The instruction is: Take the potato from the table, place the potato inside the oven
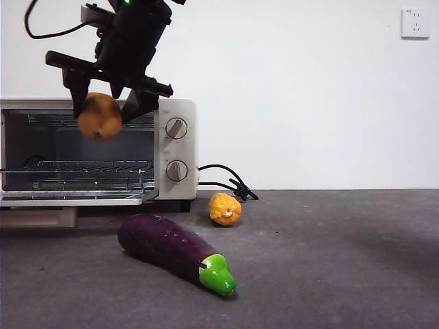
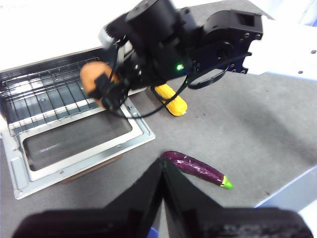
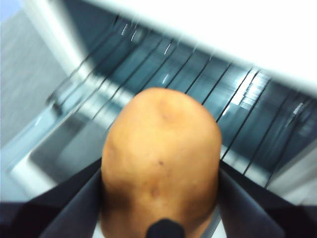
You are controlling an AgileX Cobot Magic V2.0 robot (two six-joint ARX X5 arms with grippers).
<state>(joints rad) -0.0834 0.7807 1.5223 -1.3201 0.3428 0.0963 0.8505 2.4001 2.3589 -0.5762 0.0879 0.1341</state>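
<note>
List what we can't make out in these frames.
- Potato: its sides are covered by the right tool in the front view; its near end is cut off in the right wrist view.
- Oven: left side cut off in the front view; interior blurred in the right wrist view.
- Yellow fruit: partly hidden behind the right arm in the left wrist view.
- Left tool: shut, only dark jaws visible.

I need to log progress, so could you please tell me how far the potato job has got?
Done: the potato is off the table, clamped in the right gripper. In hand: it hangs in front of the open oven, above the lowered door. Left: set it on the wire rack and let go. The left gripper waits, shut.
</note>
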